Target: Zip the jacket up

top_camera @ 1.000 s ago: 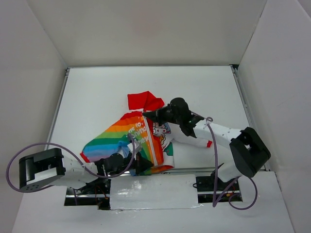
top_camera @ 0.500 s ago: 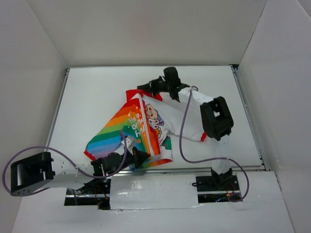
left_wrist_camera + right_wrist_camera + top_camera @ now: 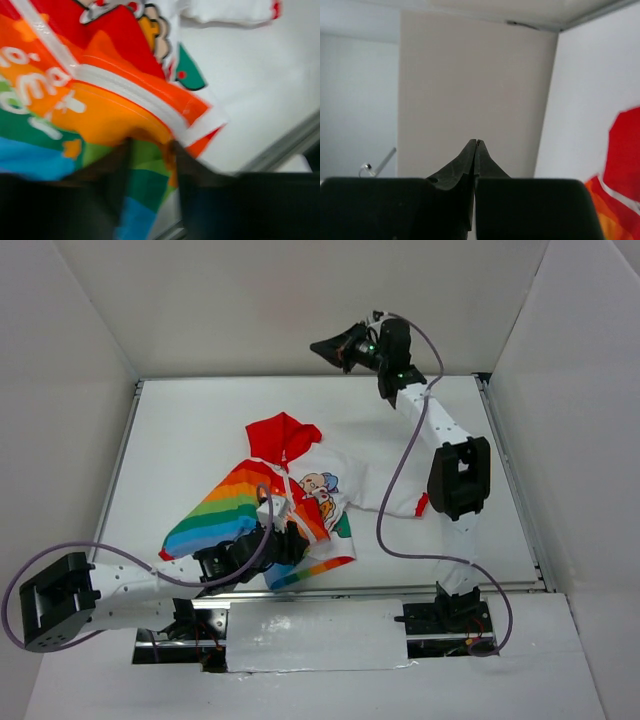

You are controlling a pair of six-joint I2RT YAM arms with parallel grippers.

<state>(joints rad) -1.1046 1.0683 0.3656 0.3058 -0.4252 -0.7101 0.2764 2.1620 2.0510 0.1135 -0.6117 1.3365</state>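
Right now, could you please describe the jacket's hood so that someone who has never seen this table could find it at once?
On the white table, the jacket lies toward the near edge, left of centre. Its hood is the end pointing at the back wall: the one large plain red patch, unlike the rainbow-striped half and the white cartoon half nearer the arms.

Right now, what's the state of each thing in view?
jacket: lying spread out, front up
zipper: looks closed where visible
left gripper: open, astride the jacket's fabric
right gripper: shut, empty, held high
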